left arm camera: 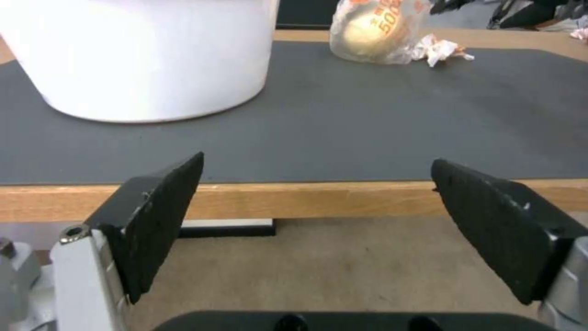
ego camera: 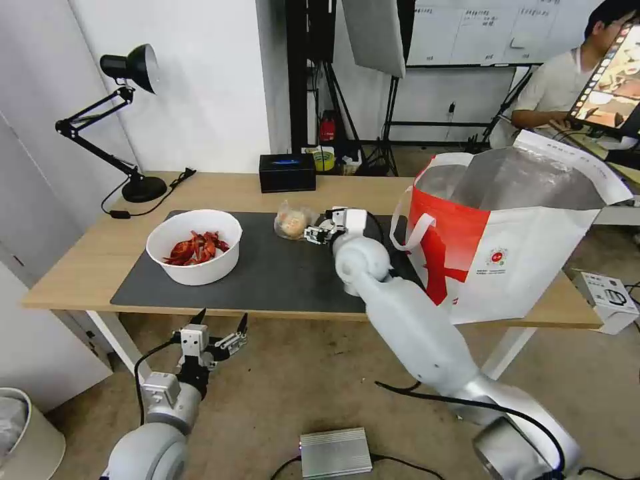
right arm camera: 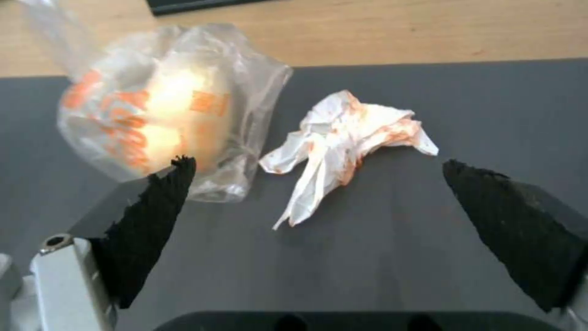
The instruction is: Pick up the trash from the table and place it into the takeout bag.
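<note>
A: Where is the right end effector?

B: Over the large dark grey mat, past its middle toward the desk's back edge. Its black pads are spread wide, with the crumpled white tissue stained orange lying between them on the mat. My guess is it is lined up to close on the tissue.

A: And the clear bagged bun?

B: Just beside the tissue; one pad sits close against the bag, so a pinch might snag the plastic.

A: The other trash?

B: The white round bowl of red crayfish shells stands near the mat's left edge. The large white-and-red takeout bag with silver foil lining stands open on the right end of the long light-wood desk, probably kept close for a short carry.

A: The left end effector?

B: Parked below the desk's front edge, pads apart, holding nothing.
</note>
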You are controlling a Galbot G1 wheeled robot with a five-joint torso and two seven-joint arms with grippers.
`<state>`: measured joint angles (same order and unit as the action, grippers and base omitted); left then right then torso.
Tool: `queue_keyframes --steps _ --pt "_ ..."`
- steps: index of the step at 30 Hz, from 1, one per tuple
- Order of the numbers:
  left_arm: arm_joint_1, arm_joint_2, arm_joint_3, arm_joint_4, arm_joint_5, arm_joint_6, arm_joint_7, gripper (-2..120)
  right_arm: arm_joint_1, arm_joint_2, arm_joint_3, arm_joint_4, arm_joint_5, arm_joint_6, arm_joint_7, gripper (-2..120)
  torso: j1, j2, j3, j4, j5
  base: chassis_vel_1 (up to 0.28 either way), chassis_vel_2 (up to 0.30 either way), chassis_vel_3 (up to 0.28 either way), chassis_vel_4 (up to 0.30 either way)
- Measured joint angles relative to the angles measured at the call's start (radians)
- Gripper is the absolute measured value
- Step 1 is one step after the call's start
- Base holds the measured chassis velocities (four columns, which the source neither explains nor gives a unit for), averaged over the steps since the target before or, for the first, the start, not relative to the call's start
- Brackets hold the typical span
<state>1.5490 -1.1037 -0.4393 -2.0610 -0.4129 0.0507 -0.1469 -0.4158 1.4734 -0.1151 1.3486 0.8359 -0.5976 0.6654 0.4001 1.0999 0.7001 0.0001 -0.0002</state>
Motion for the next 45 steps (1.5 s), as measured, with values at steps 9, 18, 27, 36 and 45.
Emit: queue_keyframes --steps 9,18,27,36,45 --pt "0.002 0.003 -0.003 0.000 -0.001 -0.006 0.001 100 0.045 0.053 0.015 -0.102 -0.030 -0.017 0.046 100 0.000 0.000 0.000 -0.0002 0.0001 0.000 0.000 0.000 0.000" --pt "0.002 0.004 -0.003 0.001 -0.002 -0.009 0.001 100 0.082 0.086 0.020 -0.163 -0.055 -0.018 0.054 100 0.000 0.000 0.000 -0.0001 0.0001 0.000 0.000 0.000 0.000" --pt "0.003 -0.001 0.001 0.005 -0.001 -0.016 0.002 100 0.110 0.099 0.031 -0.218 -0.063 -0.020 0.078 100 0.000 0.000 0.000 -0.0001 0.0002 0.000 0.000 0.000 0.000" --pt "0.001 -0.008 0.015 0.009 0.008 -0.024 0.002 100 0.130 0.099 0.038 -0.276 -0.063 -0.015 0.025 100 0.000 0.000 0.000 -0.0002 0.0002 0.000 0.000 0.000 0.000" --pt "0.007 -0.008 0.014 0.012 0.009 -0.040 0.005 100 0.147 0.098 0.038 -0.316 -0.080 -0.014 -0.041 100 0.000 0.000 0.000 -0.0001 0.0002 0.000 0.000 0.000 0.000"
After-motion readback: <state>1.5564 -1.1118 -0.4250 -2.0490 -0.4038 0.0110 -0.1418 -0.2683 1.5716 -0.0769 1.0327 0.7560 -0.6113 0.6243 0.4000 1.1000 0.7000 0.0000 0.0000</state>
